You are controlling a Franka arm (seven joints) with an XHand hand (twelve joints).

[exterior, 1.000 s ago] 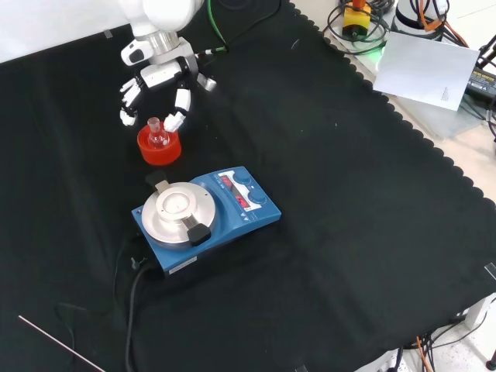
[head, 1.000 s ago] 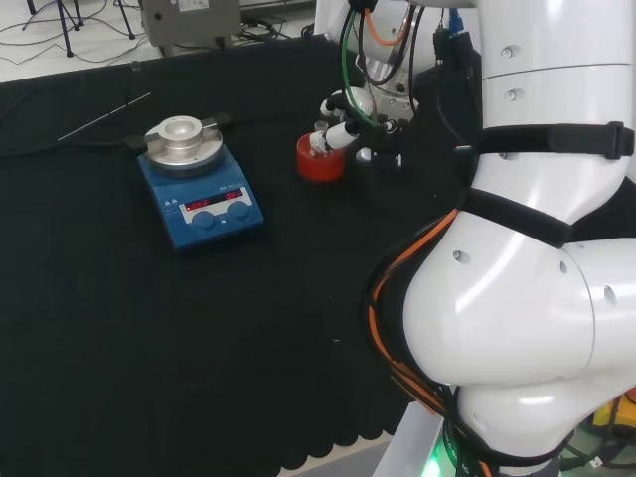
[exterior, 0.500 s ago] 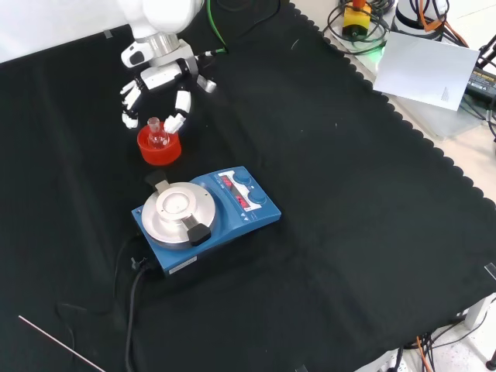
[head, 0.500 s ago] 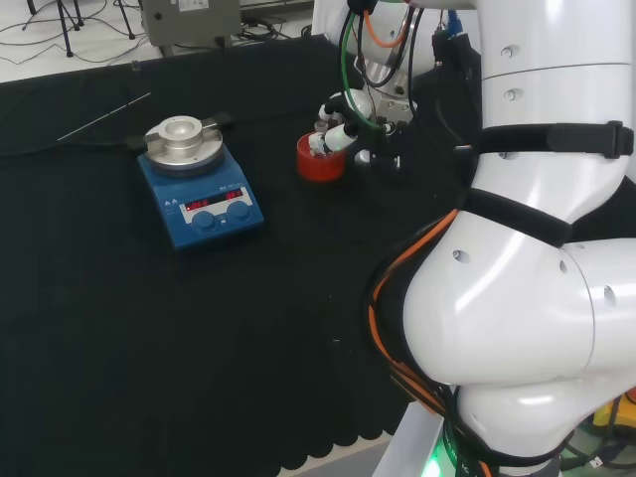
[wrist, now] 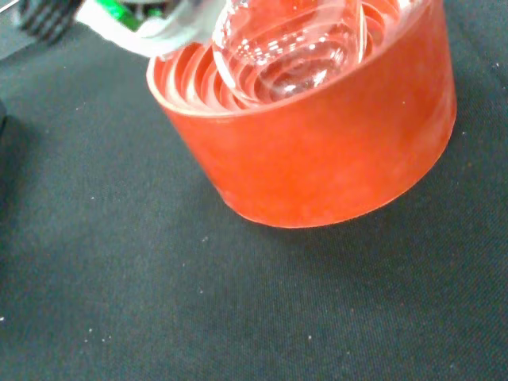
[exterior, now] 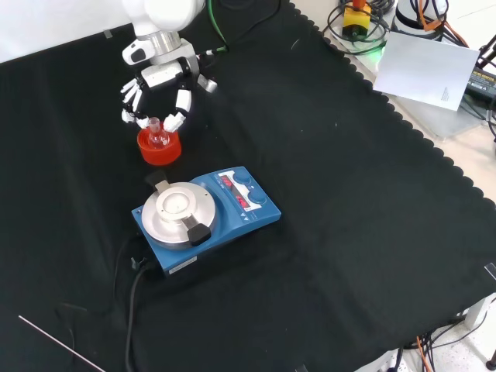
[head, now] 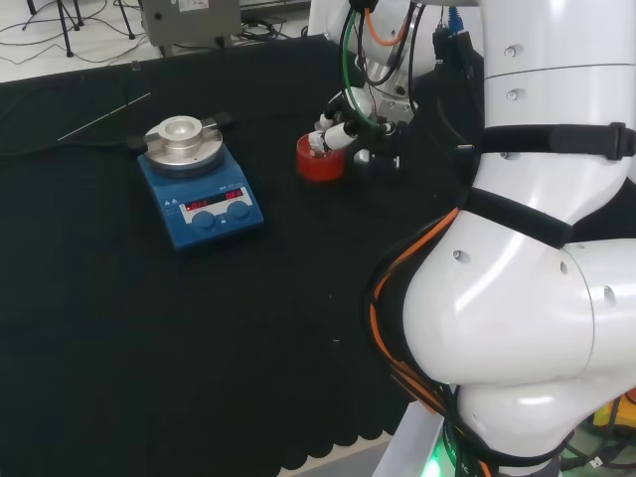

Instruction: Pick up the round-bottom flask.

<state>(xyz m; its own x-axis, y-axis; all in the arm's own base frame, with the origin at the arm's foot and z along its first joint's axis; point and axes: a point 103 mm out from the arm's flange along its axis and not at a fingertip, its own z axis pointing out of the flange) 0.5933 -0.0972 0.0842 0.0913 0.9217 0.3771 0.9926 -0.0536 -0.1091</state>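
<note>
Over the red stand (exterior: 159,147), the hand (exterior: 159,77) curls its fingers beside the flask (exterior: 158,133) neck, not clearly touching.

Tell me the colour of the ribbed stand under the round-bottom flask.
Red: the stand under the clear flask shows best in the wrist view.

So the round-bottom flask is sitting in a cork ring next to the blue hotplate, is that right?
Not quite: the round-bottom flask sits in a red ribbed ring, not cork, as the wrist view shows. It does stand beside the blue hotplate.
</note>
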